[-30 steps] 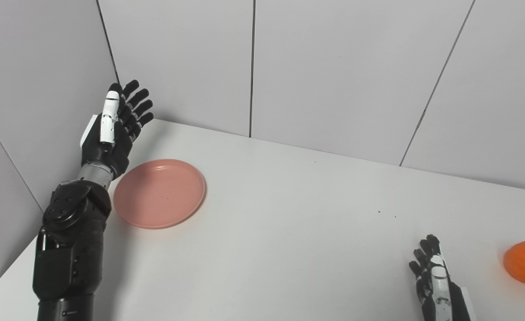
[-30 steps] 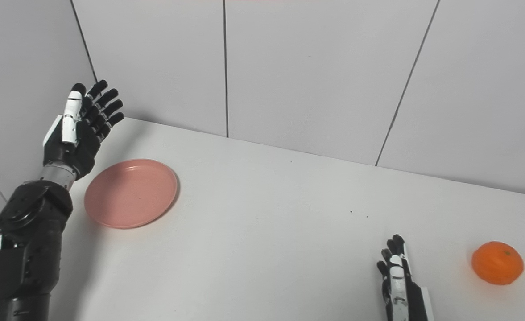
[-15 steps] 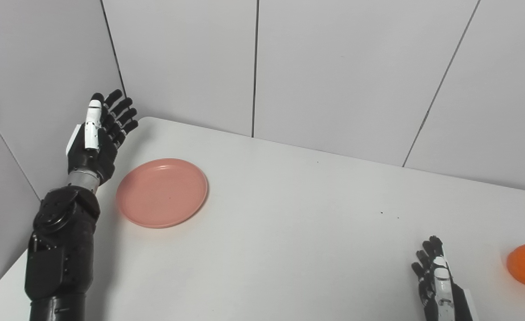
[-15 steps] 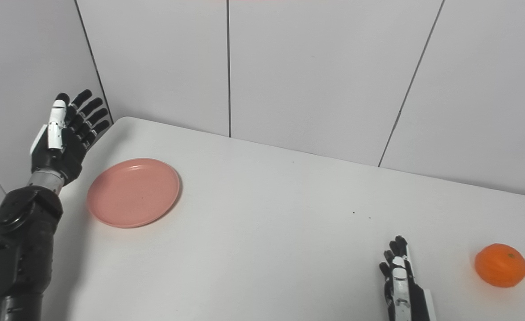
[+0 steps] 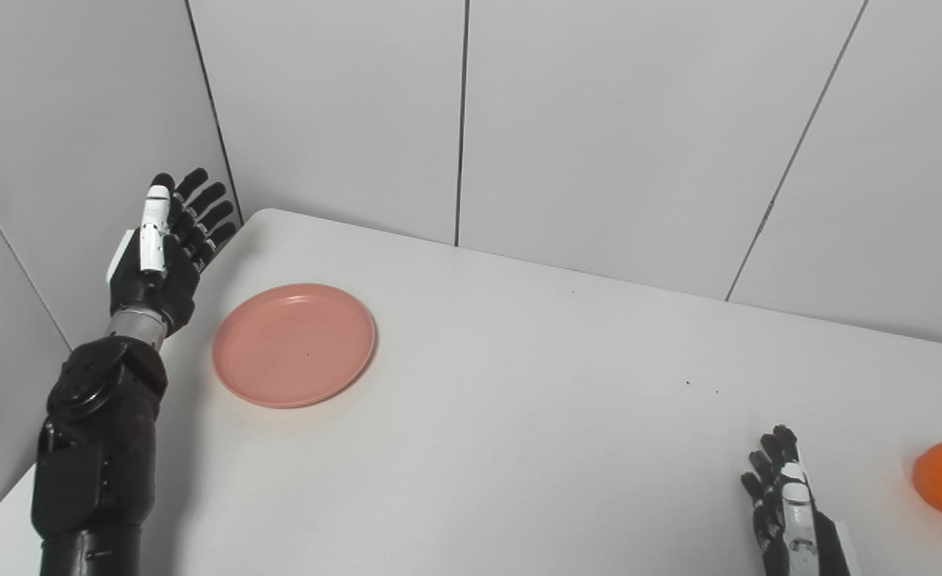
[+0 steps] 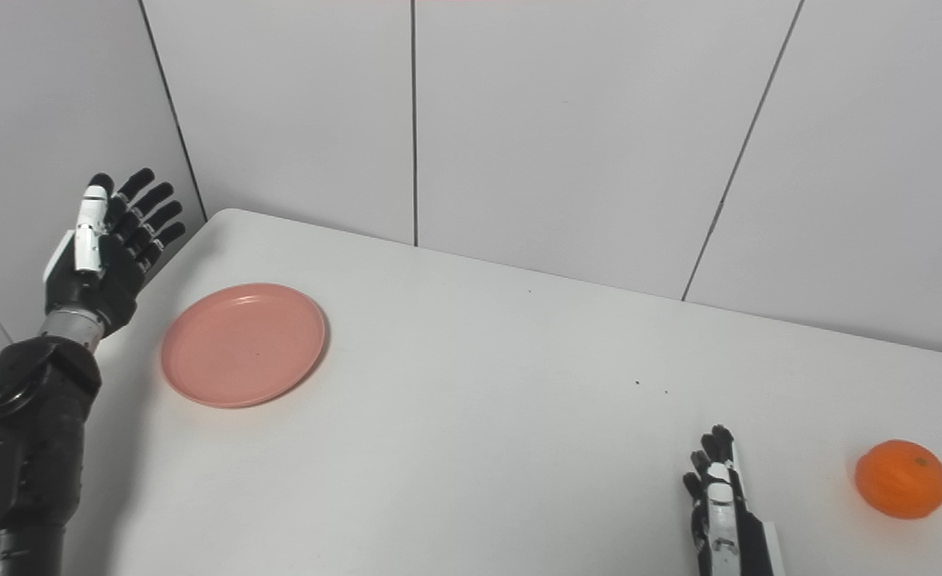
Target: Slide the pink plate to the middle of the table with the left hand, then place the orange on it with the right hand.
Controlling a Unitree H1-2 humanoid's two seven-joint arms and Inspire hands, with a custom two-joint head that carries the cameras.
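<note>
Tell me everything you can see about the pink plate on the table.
The pink plate is round and shallow, salmon pink with a matte, plastic-looking finish and a low raised rim around a flat centre. It is empty and lies flat, right way up, on the white table, toward its left side near the far corner. Nothing touches it: the left hand is open and raised just to its left, apart from the rim, and the orange sits far off at the right.
</note>
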